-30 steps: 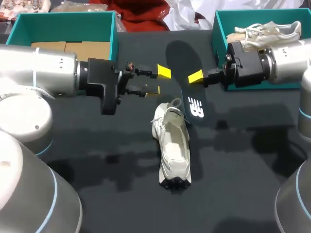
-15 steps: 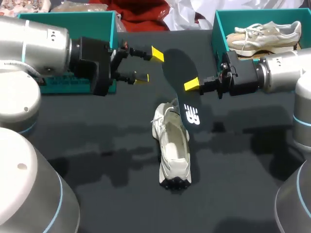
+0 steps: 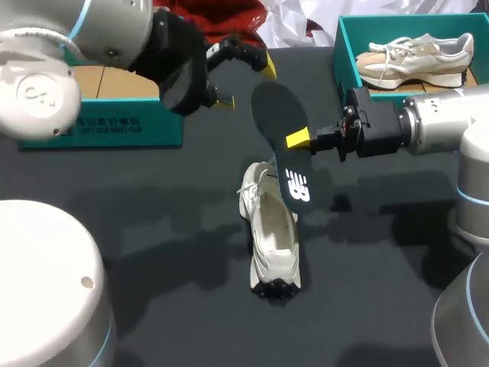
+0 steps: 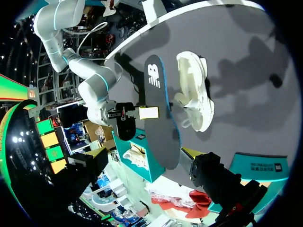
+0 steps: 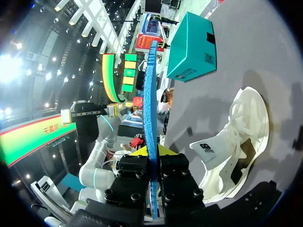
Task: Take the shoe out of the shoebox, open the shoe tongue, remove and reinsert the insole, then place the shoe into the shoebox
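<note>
A white shoe [image 3: 273,237] lies on the black table, toe toward the far edge, tongue lifted. Above its collar my right gripper [image 3: 299,140] is shut on the black insole [image 3: 281,126], which hangs tilted with its logo end over the shoe opening. From the right wrist the insole [image 5: 150,109] shows edge-on, blue, clamped between the fingers, with the shoe [image 5: 239,142] beside it. My left gripper [image 3: 243,84] stands open and empty by the insole's far end, raised off the table. The left wrist view shows the insole [image 4: 158,109] next to the shoe [image 4: 194,90].
The teal shoebox [image 3: 341,53] at the back right holds a second pale shoe [image 3: 416,57]. Another teal box [image 3: 92,122] with cardboard inside stands at the back left, under my left arm. Red cloth and white paper lie beyond the far edge.
My left arm has swung up and back, gripper still open. My right gripper has carried the insole a little left, over the shoe's opening.
</note>
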Controlling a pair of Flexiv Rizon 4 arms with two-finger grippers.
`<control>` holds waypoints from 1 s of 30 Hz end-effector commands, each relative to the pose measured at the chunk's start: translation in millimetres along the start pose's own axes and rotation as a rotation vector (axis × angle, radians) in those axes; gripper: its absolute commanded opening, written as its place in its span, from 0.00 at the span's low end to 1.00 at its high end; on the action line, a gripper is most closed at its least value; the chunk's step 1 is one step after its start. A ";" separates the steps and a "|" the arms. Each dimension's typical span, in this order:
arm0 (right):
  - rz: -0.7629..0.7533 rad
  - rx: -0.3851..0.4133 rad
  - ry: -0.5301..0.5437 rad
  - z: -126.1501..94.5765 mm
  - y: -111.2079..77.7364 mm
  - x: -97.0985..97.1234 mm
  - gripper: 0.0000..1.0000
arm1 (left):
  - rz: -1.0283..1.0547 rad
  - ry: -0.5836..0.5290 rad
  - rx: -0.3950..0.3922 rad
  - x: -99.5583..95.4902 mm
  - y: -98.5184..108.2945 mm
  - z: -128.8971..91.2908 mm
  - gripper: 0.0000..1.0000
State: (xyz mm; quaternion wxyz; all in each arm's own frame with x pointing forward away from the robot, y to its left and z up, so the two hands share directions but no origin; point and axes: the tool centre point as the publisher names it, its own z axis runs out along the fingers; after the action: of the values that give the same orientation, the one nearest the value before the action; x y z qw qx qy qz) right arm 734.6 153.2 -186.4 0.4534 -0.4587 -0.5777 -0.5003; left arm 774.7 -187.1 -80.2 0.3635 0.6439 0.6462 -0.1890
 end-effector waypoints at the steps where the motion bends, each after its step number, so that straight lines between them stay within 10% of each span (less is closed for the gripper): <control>1: 0.000 -0.001 -0.002 1.1 -0.6 -0.1 0.00 | 0.000 0.391 0.099 -18.6 22.7 3.3 1.00; 8: 0.000 -0.001 -0.002 1.1 -0.6 -0.1 0.00 | -0.012 0.623 0.252 -31.5 29.5 12.9 1.00; 30: 0.000 -0.001 -0.002 1.1 -0.6 -0.1 0.00 | -0.035 0.966 0.319 -29.6 23.9 42.2 1.00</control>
State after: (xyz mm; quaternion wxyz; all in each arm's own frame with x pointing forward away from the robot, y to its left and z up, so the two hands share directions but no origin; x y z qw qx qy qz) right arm 735.0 153.0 -186.1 0.4536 -0.4586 -0.5782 -0.4997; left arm 801.2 -229.2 -82.7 0.0451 0.6885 0.7180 -0.0915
